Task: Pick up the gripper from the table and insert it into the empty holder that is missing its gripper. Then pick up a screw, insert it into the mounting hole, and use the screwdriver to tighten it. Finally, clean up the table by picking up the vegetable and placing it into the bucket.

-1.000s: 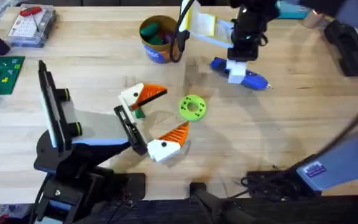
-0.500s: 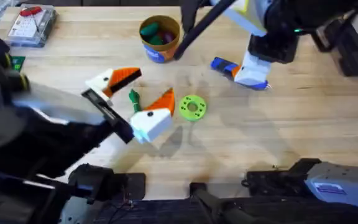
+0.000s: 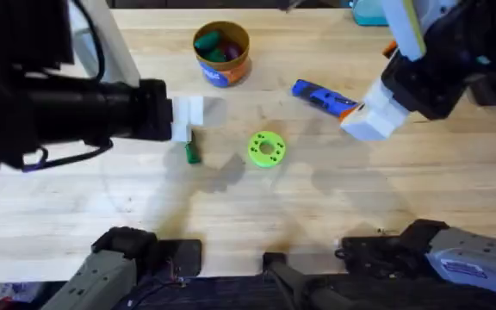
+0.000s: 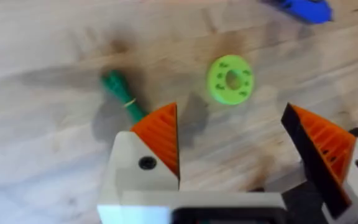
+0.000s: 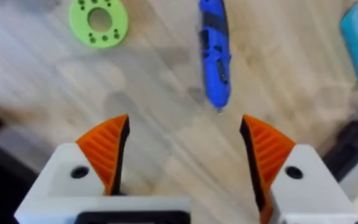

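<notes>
both arms have risen toward the camera since a second ago. your left gripper [image 4: 229, 140] hangs spread and empty above the vegetable [image 3: 192, 153], likely lined up for the cleanup pick; your right gripper [image 5: 185, 149] gapes empty over the screwdriver [image 3: 321, 96]. take the green disc [image 3: 266, 148] as landmark: one bucket [image 3: 221, 52] lies beyond it, one screwdriver off to its right, one vegetable just to its left.

Blue screwdriver [image 5: 215, 67], dark-green vegetable [image 4: 122, 95]
</notes>
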Robot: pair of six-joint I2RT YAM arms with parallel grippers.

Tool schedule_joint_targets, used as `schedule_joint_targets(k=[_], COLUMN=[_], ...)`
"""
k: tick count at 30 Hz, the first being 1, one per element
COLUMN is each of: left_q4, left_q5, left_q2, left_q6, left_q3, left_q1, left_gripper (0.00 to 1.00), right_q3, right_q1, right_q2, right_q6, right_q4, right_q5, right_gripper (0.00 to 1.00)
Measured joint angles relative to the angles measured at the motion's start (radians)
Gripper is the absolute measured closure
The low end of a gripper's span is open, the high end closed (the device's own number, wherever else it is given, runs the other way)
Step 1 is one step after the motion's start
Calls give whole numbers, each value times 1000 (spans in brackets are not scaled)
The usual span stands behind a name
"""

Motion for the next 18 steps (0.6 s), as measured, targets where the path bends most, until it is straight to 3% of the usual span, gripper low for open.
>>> schedule_joint_targets(k=[3,7,12,18], left_q4=[-73,-90,-101,-137], left_q5=[-71,-128,-167,-199], left_q2=[88,143,156,156], left_q6=[1,4,4,4], left_q3=[74,126,134,135], left_q1=[1,1,1,1], left_gripper=[15,14,14,14], right_q3=[0,0,0,0], right_q1=[0,0,-2,-36], right_q2=[2,5,5,5], right_q6=[65,108,165,227], right_q4=[-66,-121,-58,-49], right_q5=[-44,-147,-274,-326], right_gripper=[6,6,6,6])
